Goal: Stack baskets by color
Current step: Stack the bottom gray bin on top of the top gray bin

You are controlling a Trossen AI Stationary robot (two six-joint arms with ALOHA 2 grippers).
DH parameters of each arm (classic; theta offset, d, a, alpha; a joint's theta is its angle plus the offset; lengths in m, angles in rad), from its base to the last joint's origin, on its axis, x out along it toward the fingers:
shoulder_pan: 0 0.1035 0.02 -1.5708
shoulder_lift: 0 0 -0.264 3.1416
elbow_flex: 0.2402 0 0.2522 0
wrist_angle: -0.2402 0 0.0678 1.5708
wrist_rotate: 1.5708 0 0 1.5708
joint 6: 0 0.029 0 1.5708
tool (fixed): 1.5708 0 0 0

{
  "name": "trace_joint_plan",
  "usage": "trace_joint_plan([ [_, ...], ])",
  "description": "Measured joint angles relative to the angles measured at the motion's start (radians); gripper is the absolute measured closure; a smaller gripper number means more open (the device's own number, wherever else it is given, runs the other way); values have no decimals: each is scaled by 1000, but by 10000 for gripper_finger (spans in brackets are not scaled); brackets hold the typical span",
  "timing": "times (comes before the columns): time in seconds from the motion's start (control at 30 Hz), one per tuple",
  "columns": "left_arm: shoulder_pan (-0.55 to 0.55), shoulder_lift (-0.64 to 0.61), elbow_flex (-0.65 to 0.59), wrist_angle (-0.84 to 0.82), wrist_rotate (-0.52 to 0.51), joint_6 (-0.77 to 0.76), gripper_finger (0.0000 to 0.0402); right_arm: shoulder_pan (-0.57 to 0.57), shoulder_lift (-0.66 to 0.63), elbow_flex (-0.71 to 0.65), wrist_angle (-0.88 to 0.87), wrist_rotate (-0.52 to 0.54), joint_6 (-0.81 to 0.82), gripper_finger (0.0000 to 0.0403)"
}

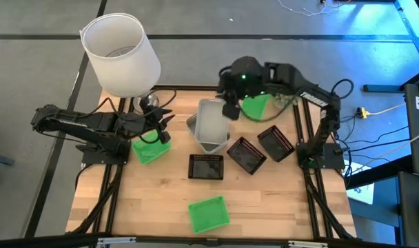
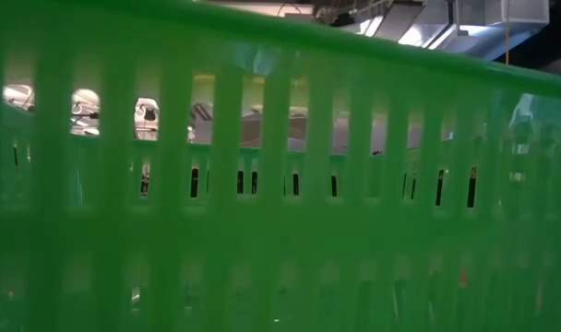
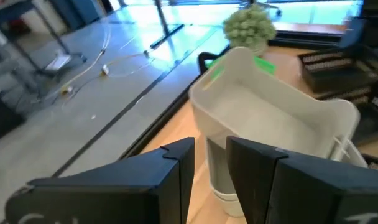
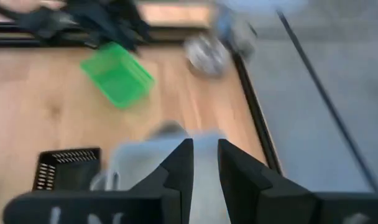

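So the right gripper (image 1: 230, 110) is moving fast, high above the far edge of the stack of translucent grey-white plastic baskets (image 1: 211, 125) in the middle of the wooden table (image 1: 161, 200), and in its wrist view the fingers are slightly apart, well above that stack's rim. The left gripper (image 1: 161, 124) is over by a bright green slotted basket (image 1: 151, 148) on the left side, fingers slightly apart with nothing between them. Another green basket (image 1: 256, 106) lies behind the right gripper, and a third green one (image 1: 209, 213) is down at the near edge, right up against the low camera. The three black mesh-walled baskets (image 1: 245, 153) are loose, one in front of the grey stack and two to its right. My read: grey looks done or nearly so, and next up is collecting the greens, which means a clean grip on one thin wall and lining it squarely over another before dropping it in
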Motion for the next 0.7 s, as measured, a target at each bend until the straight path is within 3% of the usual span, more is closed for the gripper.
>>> trace_joint_plan([
  [0.13, 79, 1, 0, -49, 81, -48, 317, -57, 7, -6, -166, 145, 221, 330],
  [0.27, 162, 23, 0, -58, 223, -61, 317, -98, 23, -6, -222, 161, 346, 330],
  [0.5, 259, 136, 0, -48, 354, -13, 317, -145, 69, -22, -222, 181, 404, 330],
  [0.7, 308, 270, 0, 24, 384, 52, 317, -219, 75, -196, -220, 144, 352, 330],
])
